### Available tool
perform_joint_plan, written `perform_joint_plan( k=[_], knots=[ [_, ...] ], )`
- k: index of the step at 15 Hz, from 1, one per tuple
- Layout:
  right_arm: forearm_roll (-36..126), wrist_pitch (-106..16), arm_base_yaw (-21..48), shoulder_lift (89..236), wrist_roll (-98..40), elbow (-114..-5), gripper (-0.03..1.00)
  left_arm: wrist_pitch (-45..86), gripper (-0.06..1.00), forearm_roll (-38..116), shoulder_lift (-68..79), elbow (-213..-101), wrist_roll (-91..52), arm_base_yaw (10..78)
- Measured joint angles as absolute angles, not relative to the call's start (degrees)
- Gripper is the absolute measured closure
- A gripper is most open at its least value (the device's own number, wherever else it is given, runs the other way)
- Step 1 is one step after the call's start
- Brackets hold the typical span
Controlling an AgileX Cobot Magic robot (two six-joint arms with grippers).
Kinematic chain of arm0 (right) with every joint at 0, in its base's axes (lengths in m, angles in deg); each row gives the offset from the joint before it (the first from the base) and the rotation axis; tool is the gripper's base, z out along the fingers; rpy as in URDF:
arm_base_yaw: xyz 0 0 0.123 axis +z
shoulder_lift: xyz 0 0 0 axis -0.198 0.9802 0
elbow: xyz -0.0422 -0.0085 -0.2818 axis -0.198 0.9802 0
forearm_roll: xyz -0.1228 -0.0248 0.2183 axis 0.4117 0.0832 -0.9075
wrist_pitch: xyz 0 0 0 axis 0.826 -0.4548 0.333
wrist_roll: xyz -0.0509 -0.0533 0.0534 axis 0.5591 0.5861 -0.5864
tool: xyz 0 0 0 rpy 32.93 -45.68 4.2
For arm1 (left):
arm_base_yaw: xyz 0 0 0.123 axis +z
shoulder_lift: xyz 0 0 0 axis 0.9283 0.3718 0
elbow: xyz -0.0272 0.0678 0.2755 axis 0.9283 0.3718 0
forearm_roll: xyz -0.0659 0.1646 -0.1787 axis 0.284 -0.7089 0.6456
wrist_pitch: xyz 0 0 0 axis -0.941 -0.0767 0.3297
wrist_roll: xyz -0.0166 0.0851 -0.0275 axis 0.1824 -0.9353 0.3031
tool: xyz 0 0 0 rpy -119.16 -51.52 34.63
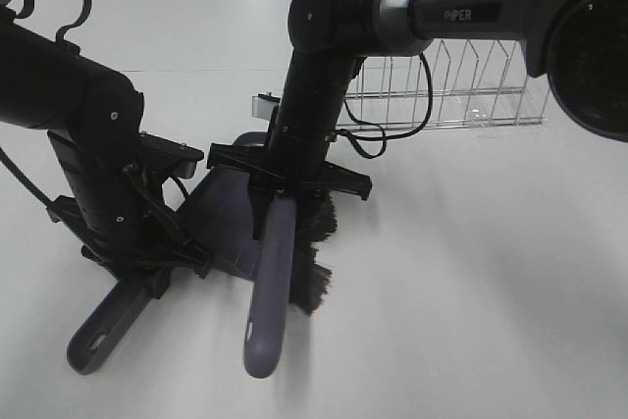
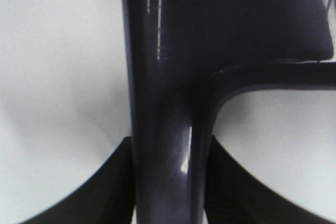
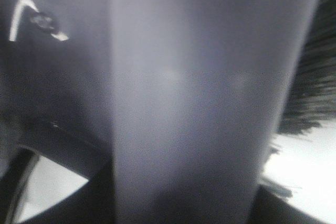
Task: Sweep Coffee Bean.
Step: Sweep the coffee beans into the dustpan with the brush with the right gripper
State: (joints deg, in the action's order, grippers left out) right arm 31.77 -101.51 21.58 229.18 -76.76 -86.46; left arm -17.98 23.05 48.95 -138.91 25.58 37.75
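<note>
White tabletop (image 1: 491, 301); "PiPER" on arm (image 1: 478, 15); left gripper (image 1: 147, 267) holds dustpan (image 1: 224, 225), right gripper (image 1: 285, 188) brush (image 1: 270, 291).

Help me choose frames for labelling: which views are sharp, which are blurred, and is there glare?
Exterior high: sharp and evenly lit, soft shadows under the brush and dustpan. Left wrist: dustpan handle close and slightly soft, with bright glare streaks. Right wrist: brush handle fills the frame, heavily blurred; the table beside it is blown out white.
</note>
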Motion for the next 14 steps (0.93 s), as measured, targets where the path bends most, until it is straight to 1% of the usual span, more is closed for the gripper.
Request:
perform_joint_plan(
  k=[4,9,12,14],
  knots=[
    [25.87,-99.57,20.55,230.21,-73.49,-90.41,0.67,-18.21,0.62,23.23,48.95,-138.96,26.44,37.98],
    [24.84,-102.15,20.84,230.27,-72.18,-96.43,0.67,-18.27,0.62,23.11,48.95,-139.02,25.41,37.98],
    [29.48,-105.70,20.72,230.27,-72.18,-98.83,0.67,-18.27,0.62,23.11,48.95,-139.02,25.41,37.98],
    [35.38,-105.64,20.44,229.98,-72.12,-104.05,0.67,-18.27,0.62,23.28,49.01,-139.02,25.24,37.98]
  ],
)
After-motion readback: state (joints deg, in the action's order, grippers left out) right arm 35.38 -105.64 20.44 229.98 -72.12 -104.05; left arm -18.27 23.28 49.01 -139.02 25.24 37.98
